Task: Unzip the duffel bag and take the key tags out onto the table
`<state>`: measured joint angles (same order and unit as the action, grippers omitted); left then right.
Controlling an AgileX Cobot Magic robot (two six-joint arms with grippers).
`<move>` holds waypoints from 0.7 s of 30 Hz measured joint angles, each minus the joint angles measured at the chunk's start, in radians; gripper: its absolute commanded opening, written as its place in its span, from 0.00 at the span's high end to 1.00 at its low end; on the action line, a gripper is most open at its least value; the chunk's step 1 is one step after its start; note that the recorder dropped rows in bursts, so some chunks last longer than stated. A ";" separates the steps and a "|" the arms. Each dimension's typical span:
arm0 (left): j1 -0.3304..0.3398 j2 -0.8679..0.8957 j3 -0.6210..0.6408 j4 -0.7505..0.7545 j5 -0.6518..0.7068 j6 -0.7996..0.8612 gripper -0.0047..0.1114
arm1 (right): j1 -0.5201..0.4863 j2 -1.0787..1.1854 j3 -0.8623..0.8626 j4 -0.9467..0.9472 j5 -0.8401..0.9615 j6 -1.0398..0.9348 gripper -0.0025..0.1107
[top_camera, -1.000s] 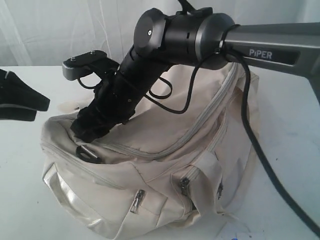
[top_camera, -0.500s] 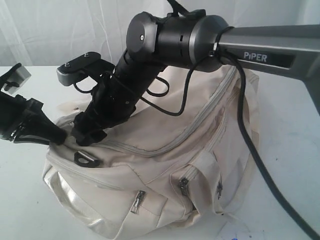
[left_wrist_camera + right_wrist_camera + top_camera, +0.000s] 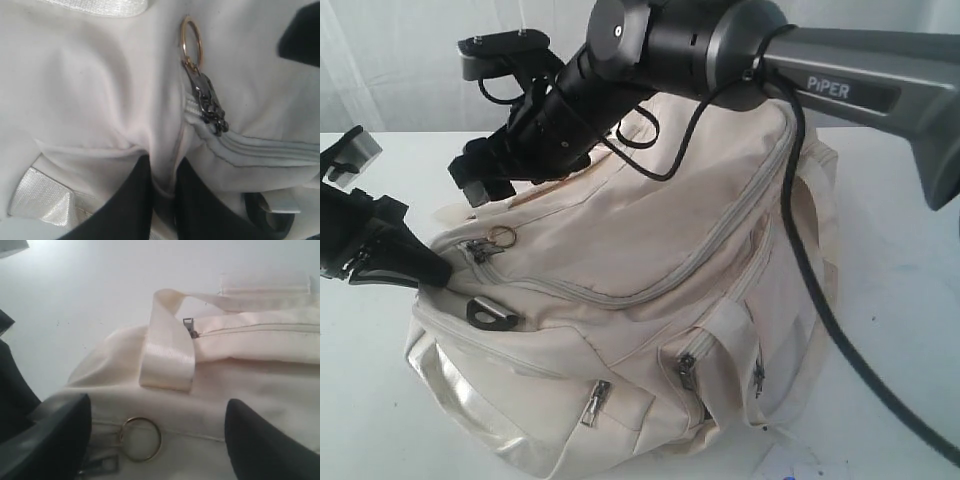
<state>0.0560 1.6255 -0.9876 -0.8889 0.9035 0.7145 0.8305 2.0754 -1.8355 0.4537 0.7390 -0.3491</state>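
White worktop (image 3: 360, 420) is carrying the large cream-white fabric duffel bag (image 3: 650, 260), zipped shut, with no key tags showing. At centre left of the exterior frame the left pincer (image 3: 425, 270) is clenching a fold of bag cloth just beside the grey zipper slider (image 3: 477, 250) and its gold ring (image 3: 502, 237). The right pincer (image 3: 470, 185), spread wide and empty, is hovering just above that ring; the zipper is running from there toward the upper right.
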 measured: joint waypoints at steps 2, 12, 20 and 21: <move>-0.001 0.000 0.000 -0.002 0.000 0.000 0.96 | 0.000 0.023 -0.006 0.000 0.012 0.016 0.37; -0.002 0.000 0.000 -0.006 0.000 0.000 0.96 | 0.000 0.061 -0.006 -0.042 0.061 0.084 0.37; -0.002 0.000 0.000 -0.008 -0.001 0.000 0.96 | -0.002 0.096 -0.008 0.074 0.040 0.086 0.58; -0.002 0.000 0.000 -0.008 -0.001 0.000 0.96 | -0.002 0.096 -0.008 0.095 0.034 0.086 0.62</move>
<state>0.0537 1.6255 -0.9876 -0.8965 0.9028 0.7145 0.8284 2.1714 -1.8439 0.5488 0.7729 -0.2635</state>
